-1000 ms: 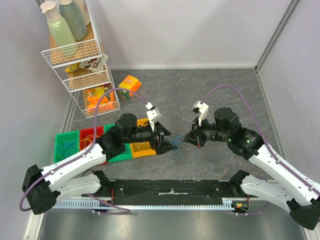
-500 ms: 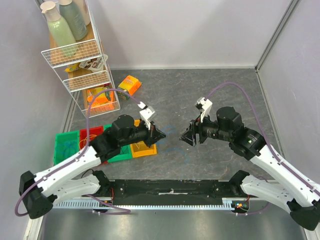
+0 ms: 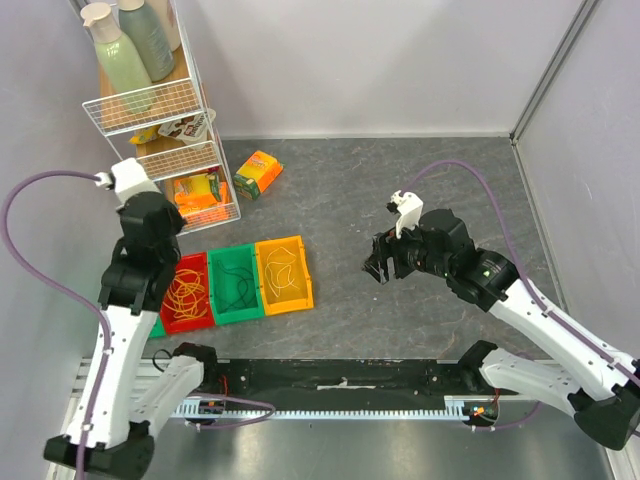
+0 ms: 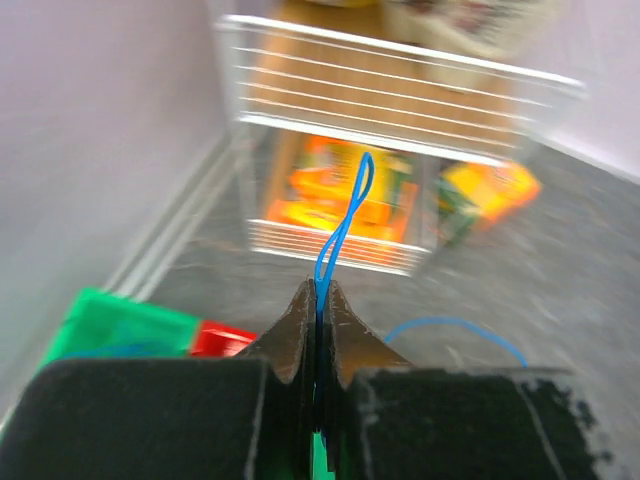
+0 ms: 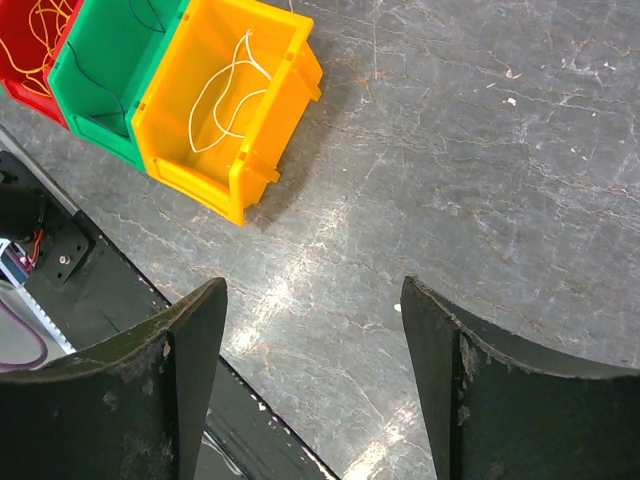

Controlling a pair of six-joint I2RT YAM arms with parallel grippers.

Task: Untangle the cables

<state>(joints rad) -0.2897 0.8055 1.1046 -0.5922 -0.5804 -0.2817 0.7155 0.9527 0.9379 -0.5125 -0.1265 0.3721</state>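
Swung away from the middle, the left pincer (image 4: 318, 292) now pinches a blue cable (image 4: 340, 225), its twisted loop pointing straight out past the tips. A green bin (image 4: 110, 320), probably its drop spot, lies below-left, nearest this arm. The right pincer (image 5: 312, 292) hangs spread, empty.

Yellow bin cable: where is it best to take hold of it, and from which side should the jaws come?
I would grip the pale cable near its middle, where its strands run close together. Come straight down from above: it lies loose on the floor of the yellow bin, whose walls block every side. Set the jaws across the strands.
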